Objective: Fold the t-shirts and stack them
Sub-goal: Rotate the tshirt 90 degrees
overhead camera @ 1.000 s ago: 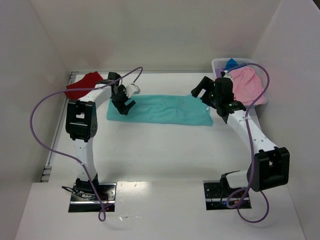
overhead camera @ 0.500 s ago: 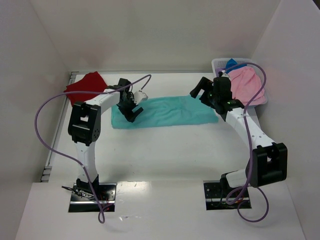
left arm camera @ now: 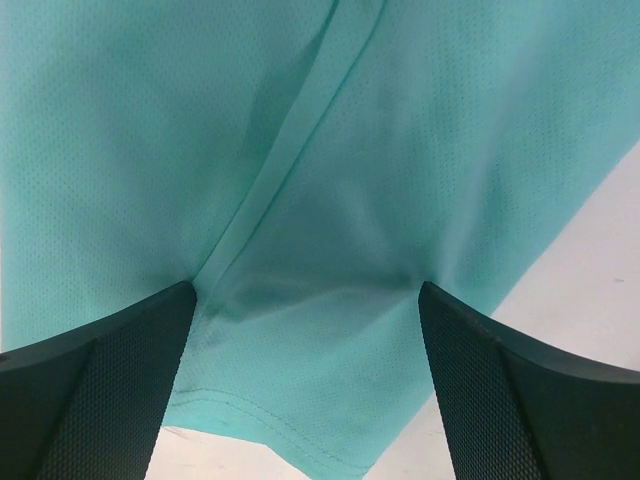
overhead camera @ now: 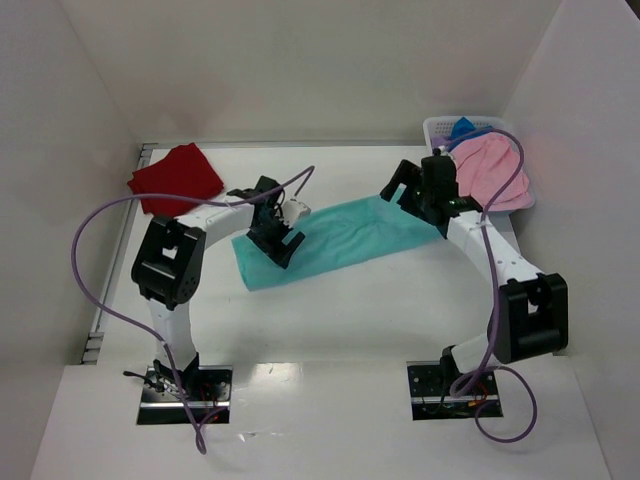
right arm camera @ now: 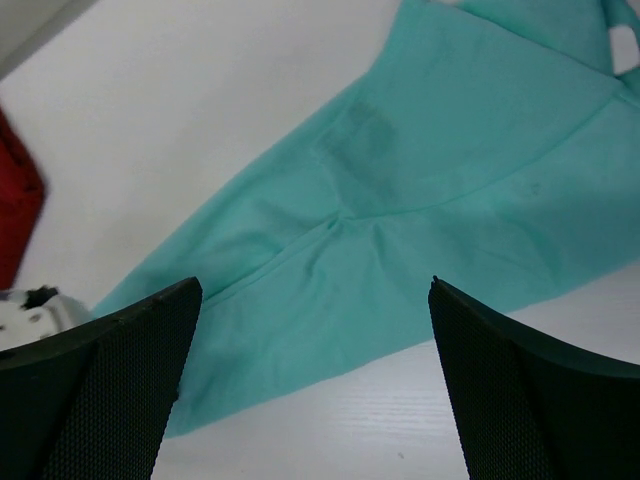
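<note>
White tabletop (overhead camera: 330,320) fills a pale walled cell. Left gripper (left arm camera: 305,300) is spread wide, its fingers (left arm camera: 110,370) down on the teal t-shirt (overhead camera: 345,235) either side of a seam, near the shirt's left end. Right gripper (right arm camera: 313,292) is likewise released, above the shirt's right end. That shirt lies as a long folded strip, slanted across the table. A dark red t-shirt (overhead camera: 176,178) sits in the far left corner, and a pink t-shirt (overhead camera: 490,170) drapes over the white basket (overhead camera: 440,126) at far right.
</note>
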You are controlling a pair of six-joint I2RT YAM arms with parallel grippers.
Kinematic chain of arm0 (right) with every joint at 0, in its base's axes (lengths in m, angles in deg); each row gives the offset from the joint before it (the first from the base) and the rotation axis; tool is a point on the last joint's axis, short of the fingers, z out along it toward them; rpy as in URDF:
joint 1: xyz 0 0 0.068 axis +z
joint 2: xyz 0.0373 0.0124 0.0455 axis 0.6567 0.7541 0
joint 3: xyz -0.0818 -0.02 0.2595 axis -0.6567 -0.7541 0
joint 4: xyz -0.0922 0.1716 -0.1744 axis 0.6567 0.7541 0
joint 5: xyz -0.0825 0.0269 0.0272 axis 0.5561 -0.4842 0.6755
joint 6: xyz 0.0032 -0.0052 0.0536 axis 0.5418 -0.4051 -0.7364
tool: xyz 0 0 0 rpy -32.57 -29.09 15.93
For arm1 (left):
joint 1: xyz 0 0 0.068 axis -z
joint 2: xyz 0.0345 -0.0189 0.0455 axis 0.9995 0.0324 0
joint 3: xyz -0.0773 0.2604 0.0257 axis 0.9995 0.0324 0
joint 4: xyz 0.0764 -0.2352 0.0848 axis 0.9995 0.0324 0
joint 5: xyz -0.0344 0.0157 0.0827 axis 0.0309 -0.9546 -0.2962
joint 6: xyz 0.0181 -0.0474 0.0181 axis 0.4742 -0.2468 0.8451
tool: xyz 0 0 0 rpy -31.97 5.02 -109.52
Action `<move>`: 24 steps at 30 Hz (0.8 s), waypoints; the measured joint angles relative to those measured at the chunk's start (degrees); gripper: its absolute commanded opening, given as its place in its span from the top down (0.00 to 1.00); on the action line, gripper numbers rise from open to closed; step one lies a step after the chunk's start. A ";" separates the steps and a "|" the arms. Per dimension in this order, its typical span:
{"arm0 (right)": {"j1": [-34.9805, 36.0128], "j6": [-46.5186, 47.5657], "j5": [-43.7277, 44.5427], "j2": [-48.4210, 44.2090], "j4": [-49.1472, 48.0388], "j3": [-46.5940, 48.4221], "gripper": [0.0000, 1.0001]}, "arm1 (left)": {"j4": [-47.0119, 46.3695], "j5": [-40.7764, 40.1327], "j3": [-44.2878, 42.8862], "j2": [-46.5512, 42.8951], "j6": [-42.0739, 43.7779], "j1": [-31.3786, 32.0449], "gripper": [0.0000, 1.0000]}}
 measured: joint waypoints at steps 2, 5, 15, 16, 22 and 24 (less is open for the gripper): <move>0.00 -0.42 1.25 1.84 1.31 0.24 0.00 | -0.20 0.96 1.73 -1.38 -2.34 0.13 0.00; 0.02 -0.92 3.06 4.85 4.09 0.57 0.00 | 0.42 1.95 3.50 -2.89 -6.45 1.16 0.00; 1.66 -3.41 8.33 14.47 6.47 3.50 0.00 | 1.29 2.82 6.21 -4.72 -15.76 7.50 0.00; 1.73 -3.50 8.57 15.56 6.45 3.80 0.00 | 1.27 2.80 6.36 -4.90 -16.48 7.98 0.00; 1.90 -4.37 10.03 21.90 6.34 6.19 0.00 | 0.17 2.89 8.70 -6.58 -19.67 9.51 0.00; 2.08 -4.76 10.78 24.30 6.45 7.72 0.00 | -0.11 2.86 9.86 -7.45 -20.44 10.32 0.00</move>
